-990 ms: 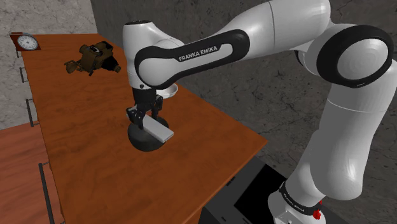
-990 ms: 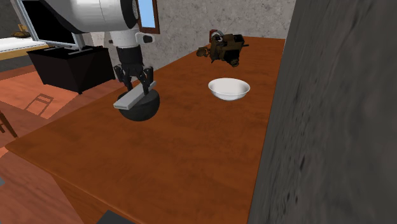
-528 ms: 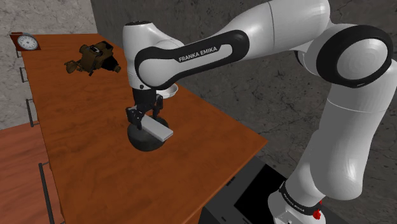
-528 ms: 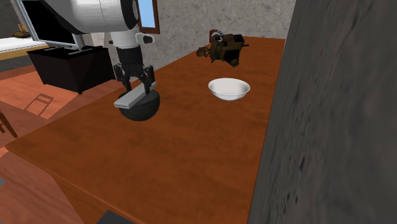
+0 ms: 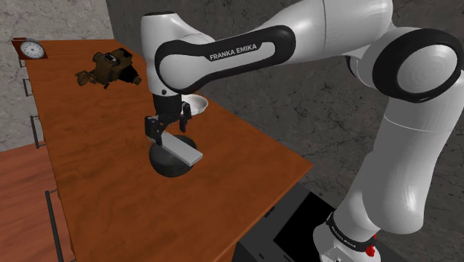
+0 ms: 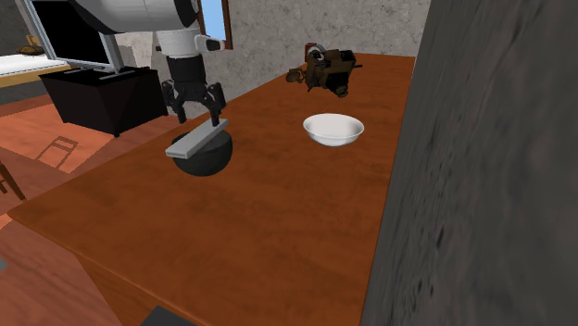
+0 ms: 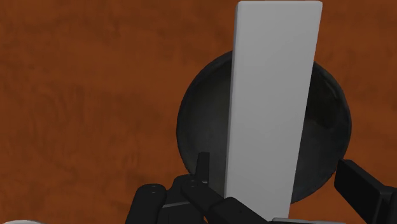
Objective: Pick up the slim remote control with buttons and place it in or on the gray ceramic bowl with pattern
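Hovering just above the grey remote (image 5: 182, 151) with gripper (image 5: 167, 128) fingers spread apart and clasping nothing, so likely at the release step, with placing judged done. Lies flat across the rim of the dark bowl (image 5: 167, 165), centre-left of the shoulder view, on the brown table (image 5: 97, 193). Next calls for a straight lift clear, without nudging the overhanging slab.

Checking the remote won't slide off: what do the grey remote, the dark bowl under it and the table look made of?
Flat pale grey rectangular remote: plain matte, no buttons or texture drawn, so material is open. Dark round bowl: smooth, near-black, faint sheen inside; maybe glazed ceramic, unsure. Reddish-brown table: wood, by its grain streaks.
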